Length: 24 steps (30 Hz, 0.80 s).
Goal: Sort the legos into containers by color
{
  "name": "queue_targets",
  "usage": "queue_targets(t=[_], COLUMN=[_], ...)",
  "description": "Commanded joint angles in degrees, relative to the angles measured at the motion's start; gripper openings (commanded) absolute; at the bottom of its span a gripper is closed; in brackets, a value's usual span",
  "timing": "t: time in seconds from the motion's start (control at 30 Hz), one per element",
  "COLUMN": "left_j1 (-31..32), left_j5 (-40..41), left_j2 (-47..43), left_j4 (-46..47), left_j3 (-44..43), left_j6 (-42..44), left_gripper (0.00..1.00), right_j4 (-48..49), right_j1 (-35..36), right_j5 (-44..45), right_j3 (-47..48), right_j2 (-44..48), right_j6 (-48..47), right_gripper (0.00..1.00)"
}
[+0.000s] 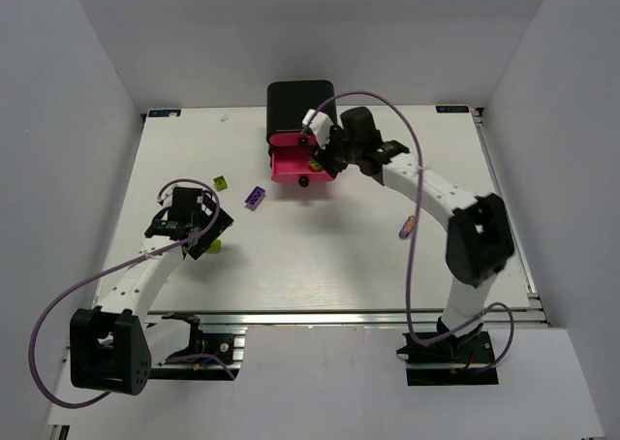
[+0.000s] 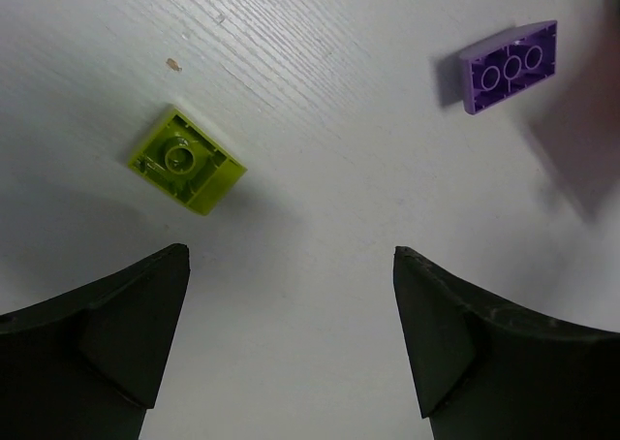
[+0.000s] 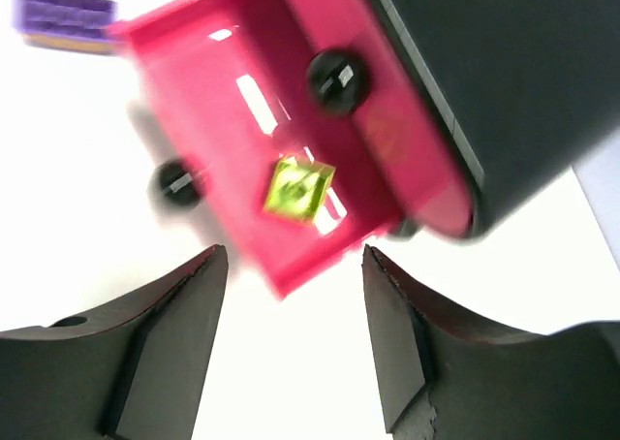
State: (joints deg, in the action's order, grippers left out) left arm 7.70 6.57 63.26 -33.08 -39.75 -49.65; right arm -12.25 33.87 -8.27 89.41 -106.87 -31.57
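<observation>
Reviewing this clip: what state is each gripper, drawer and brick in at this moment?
Left gripper: open, empty.
Right gripper: open, empty.
Pink drawer: pulled out, holds one lime lego.
Second lime lego: loose, underside up.
Purple lego: loose, underside up.

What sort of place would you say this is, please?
Probably a robotics lab test cell: a white table boxed in by plain white walls, a left arm and right arm bolted at its near edge, and a black drawer cabinet with a purple brick.
</observation>
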Motion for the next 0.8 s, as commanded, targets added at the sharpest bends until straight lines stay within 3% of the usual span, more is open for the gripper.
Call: queue_targets(t=[0.0, 0.13, 0.2, 0.5, 0.77], left_j1=[-1.2, -3.13, -3.66, -5.68, -6.83], left_j5=[-2.78, -2.35, -1.21, 2.65, 2.57], left_j2=[1.06, 4.14, 5.29, 12.67, 18.21], left_j4=[2.93, 3.9, 4.34, 6.45, 7.51], left_j3=[1.42, 2.22, 2.3, 1.16, -1.03], left_j6=[-2.64, -4.14, -4.32, -5.19, -5.46], left_gripper=[0.95, 0.94, 0.93, 0.9, 0.75], right_j4=[4.69, 7.58, 7.68, 7.33, 8.65], right_j1=[-1.25, -2.31, -3.36, -6.09, -9.08], right_j5=[-6.12, -8.25, -10.26, -18.27, -17.48], right_j3=[-6.15, -18.35, -21.71, -31.83, -35.08], right_j2=[13.16, 25.71, 29.07, 40.16, 43.32], right_j6=[5.28, 11.6, 12.15, 15.93, 15.66], right_gripper=[0.64, 0.83, 0.86, 0.86, 0.86])
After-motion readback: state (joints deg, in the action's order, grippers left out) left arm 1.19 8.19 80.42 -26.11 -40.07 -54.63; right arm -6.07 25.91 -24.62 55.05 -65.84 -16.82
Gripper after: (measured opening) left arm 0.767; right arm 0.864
